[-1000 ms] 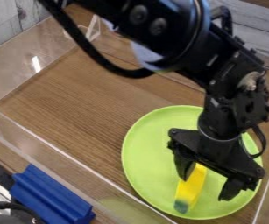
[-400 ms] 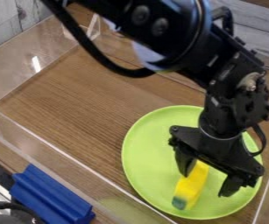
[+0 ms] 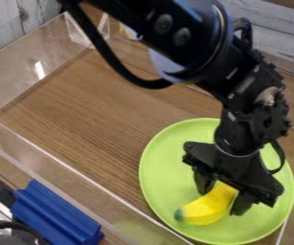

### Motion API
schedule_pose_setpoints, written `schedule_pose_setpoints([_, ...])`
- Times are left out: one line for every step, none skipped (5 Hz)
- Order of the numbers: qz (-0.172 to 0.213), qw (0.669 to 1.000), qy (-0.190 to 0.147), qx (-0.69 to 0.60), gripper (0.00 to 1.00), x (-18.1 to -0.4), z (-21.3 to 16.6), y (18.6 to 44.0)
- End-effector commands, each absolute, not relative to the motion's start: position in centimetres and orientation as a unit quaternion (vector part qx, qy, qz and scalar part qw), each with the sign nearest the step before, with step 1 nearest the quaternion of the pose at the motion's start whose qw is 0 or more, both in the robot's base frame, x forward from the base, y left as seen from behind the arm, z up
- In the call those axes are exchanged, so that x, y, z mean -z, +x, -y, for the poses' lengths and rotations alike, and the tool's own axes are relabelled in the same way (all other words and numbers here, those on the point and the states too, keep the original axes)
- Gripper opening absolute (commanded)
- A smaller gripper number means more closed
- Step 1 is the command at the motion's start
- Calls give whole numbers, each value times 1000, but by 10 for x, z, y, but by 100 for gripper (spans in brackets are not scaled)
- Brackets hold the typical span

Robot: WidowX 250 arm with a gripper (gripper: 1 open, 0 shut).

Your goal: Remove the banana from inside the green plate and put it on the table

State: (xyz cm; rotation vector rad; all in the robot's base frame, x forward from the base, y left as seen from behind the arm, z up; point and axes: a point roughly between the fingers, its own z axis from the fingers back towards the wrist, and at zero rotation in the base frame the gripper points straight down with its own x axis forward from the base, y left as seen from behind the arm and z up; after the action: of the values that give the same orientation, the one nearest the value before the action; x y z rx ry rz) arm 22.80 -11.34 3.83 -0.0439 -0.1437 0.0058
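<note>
The gripper (image 3: 229, 191) points straight down over the near side of the green plate (image 3: 166, 161), and its two black fingers have just squeezed together on the banana (image 3: 210, 208). A moment ago the fingers stood wide apart with the banana lying straight between them. Now the banana is pinched and has swung round, so it lies more sideways, with one dark tip poking out toward the plate's near rim. The plate looks like it has slid a little too. This likely means the grab is done, and lifting the banana out comes next. The banana is still inside the plate, low down on it, so it has not reached the table (image 3: 98, 105) yet. The banana is small, yellow, curved and smooth, like a toy. The plate is big, round, shiny and lime green, with a low raised edge. The table beside the plate is brown with wood lines and has clear plastic walls around it. A blue block (image 3: 54, 216) sits at the table's near left corner, well apart from the plate.
</note>
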Motion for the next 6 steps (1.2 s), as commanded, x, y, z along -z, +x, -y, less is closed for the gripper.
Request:
schedule_pose_setpoints([79, 997, -24, -1, 0, -45, 112, 231])
schedule_pose_setpoints([75, 997, -24, 1, 0, -49, 111, 231])
schedule_pose_setpoints([72, 997, -24, 4, 0, -53, 110, 230])
schedule_pose_setpoints([69, 997, -23, 6, 0, -56, 109, 230])
schedule_pose_setpoints([65, 998, -22, 9, 0, -60, 108, 230])
schedule_pose_setpoints([61, 998, -22, 11, 0, -63, 107, 230])
